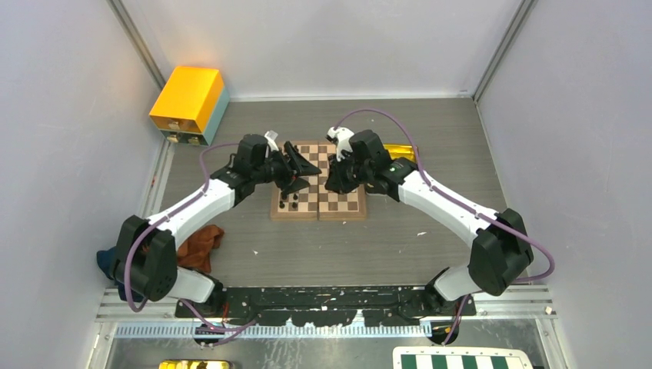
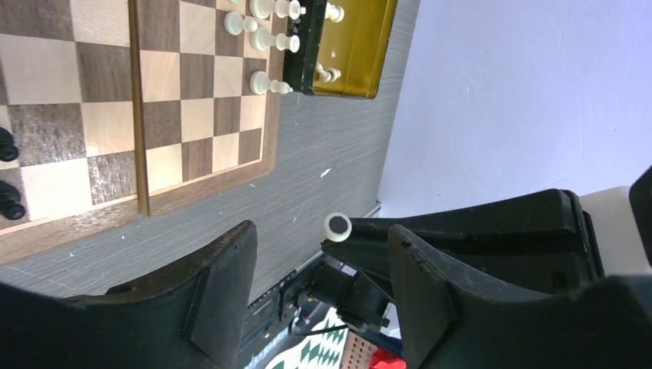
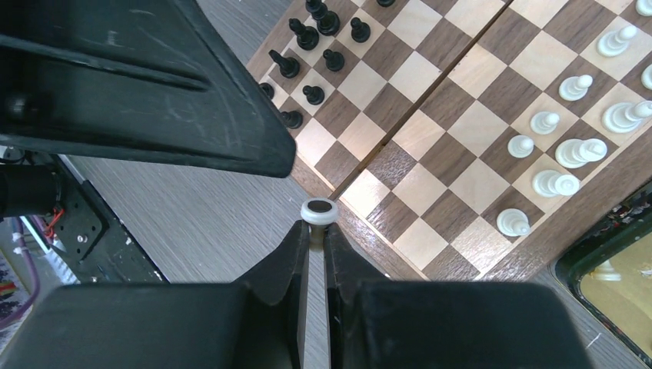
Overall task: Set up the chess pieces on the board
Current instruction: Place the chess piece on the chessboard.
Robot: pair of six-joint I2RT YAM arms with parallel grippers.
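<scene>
two arms meet over the wooden chessboard (image 1: 319,203) at the middle of the grey table (image 1: 369,246), seen from above. the right gripper (image 3: 315,234) has its jaws pinched nearly together on a cream-white chess piece (image 3: 319,211), which is turned so that its round dark-centred base faces the wrist camera. from there it shows against the board's brown frame close to the centre seam; how high it hangs cannot be told. the left gripper (image 2: 321,231) stands just beside it with its jaws spread wide and nothing between them, and its own camera looks through the gap at the same piece's base.

on the board, black pieces (image 3: 315,46) stand in two short rows on the left arm's side. cream-white pieces (image 3: 577,131) stand in two rows along the opposite edge. just beyond that edge lies a shiny gold tray (image 2: 361,46) with a few more white pieces (image 2: 329,73) in it.

a yellow box (image 1: 188,98) sits in the far left corner. a rust-coloured cloth (image 1: 201,246) lies beside the left arm. a green-and-white checkered board (image 1: 460,360) shows at the near edge.
</scene>
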